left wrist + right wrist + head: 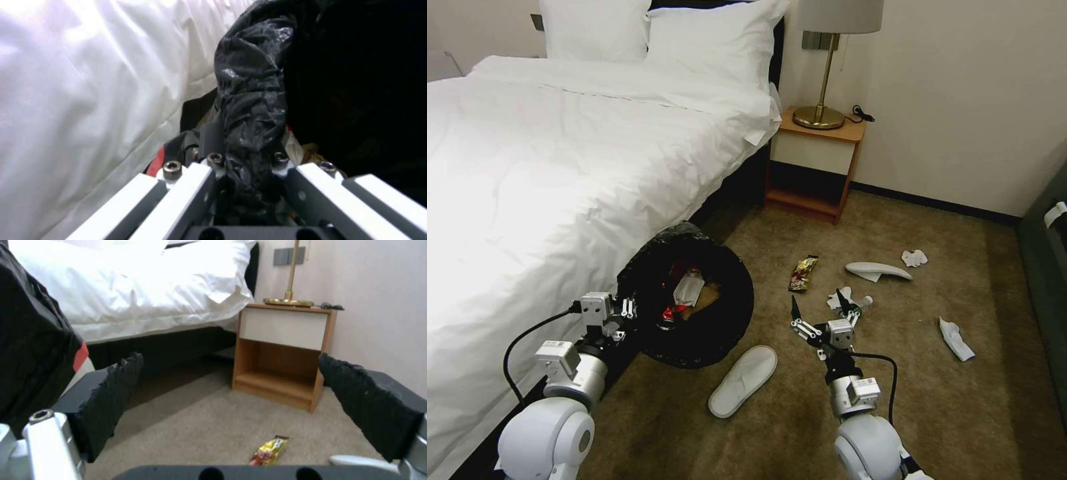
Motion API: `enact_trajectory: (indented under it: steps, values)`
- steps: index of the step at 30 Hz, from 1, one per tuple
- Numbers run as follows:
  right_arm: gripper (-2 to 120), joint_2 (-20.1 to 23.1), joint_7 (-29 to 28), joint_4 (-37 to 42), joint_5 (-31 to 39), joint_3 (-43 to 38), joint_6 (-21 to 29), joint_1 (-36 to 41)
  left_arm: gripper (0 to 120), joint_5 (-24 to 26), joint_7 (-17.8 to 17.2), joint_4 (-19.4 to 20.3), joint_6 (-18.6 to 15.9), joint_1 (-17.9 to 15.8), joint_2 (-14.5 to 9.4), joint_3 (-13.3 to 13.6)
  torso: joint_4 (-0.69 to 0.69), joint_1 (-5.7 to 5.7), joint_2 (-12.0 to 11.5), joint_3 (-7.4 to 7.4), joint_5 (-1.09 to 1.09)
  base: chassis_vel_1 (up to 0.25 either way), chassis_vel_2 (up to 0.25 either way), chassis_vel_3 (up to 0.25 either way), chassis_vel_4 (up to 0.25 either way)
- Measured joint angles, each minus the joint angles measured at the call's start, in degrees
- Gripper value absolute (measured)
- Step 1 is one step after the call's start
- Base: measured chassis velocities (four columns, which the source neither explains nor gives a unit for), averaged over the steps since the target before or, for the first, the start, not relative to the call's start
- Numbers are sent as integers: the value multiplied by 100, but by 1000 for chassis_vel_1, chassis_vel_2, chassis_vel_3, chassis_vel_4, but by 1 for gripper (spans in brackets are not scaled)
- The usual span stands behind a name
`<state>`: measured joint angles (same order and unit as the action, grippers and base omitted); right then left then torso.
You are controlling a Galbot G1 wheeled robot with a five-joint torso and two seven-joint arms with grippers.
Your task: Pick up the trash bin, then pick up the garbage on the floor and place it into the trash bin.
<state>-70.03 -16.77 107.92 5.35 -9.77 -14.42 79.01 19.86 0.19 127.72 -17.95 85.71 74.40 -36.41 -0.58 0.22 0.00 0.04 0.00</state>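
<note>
Trash bin (694, 303), a small round one lined with crinkly black plastic, hangs tilted beside the white bed (547, 167), its wide mouth facing the camera and showing a white wad and red scraps inside. Left gripper (617, 313) is clamped on the bin's bagged rim (251, 133) at the side nearest the bed. Right gripper (820, 310) hovers above the beige carpet (894, 400), fingers spread wide and holding nothing, the bin to its left. Gold snack wrapper (803, 273) lies just ahead of it on the carpet; a white slipper (743, 381) lies below the bin, another (878, 271) farther off, with crumpled white tissues (914, 258) near it.
</note>
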Motion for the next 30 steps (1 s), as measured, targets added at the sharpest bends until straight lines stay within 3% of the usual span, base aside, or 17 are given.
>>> enact_trajectory:
  steps: [14, 22, 30]
  values:
    - [100, 29, 273, 2, 239, -137, -80, 123, 2, -119, 51, -15, 8, 10, 27, 17, 0, -1, 0, -1, 0, -7, 5, 8, -7]
    - [100, 31, 254, -113, -57, -156, -191, 80, 2, -132, 57, -46, 5, -15, 35, 19, -1, 0, 0, 0, -2, -140, 129, 144, -130]
    - [100, 42, 363, -359, -587, -220, -616, 7, 2, -132, 54, -67, -18, -25, 19, 33, 0, 4, -1, 2, 0, -148, 136, 130, -131]
